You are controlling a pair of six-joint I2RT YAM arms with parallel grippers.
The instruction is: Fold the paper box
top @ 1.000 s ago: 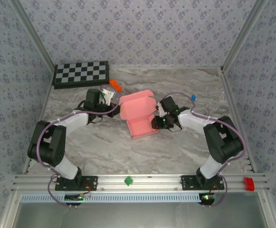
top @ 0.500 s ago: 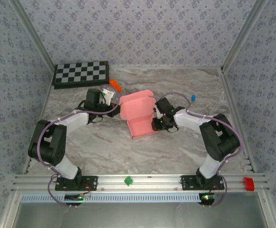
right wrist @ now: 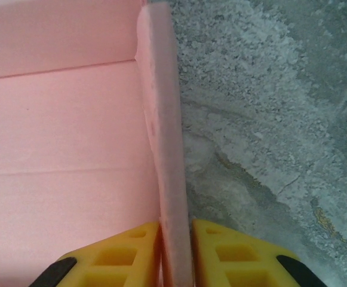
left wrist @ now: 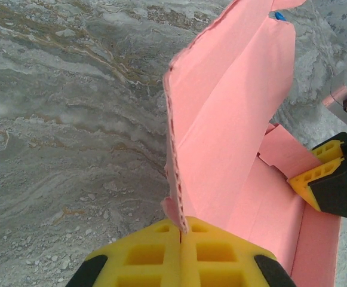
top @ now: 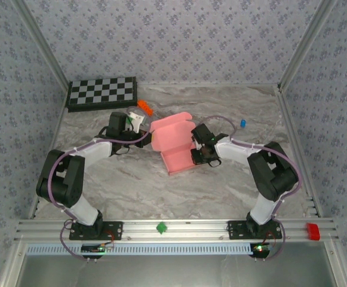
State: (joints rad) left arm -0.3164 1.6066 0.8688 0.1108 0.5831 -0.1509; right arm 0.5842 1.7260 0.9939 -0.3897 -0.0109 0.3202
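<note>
Right pincer [right wrist: 176,232] has slid leftward — clamping the paper box [top: 178,159] wall.

Paper box [top: 176,148] between left tool [left wrist: 182,234] and right tool [right wrist: 176,234]

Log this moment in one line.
left gripper: jaws shut on paper box raised flap | right gripper: jaws shut on side wall | fold: unfinished

The right end effector [top: 196,156] has edged left along the paper box [top: 174,156].
</note>
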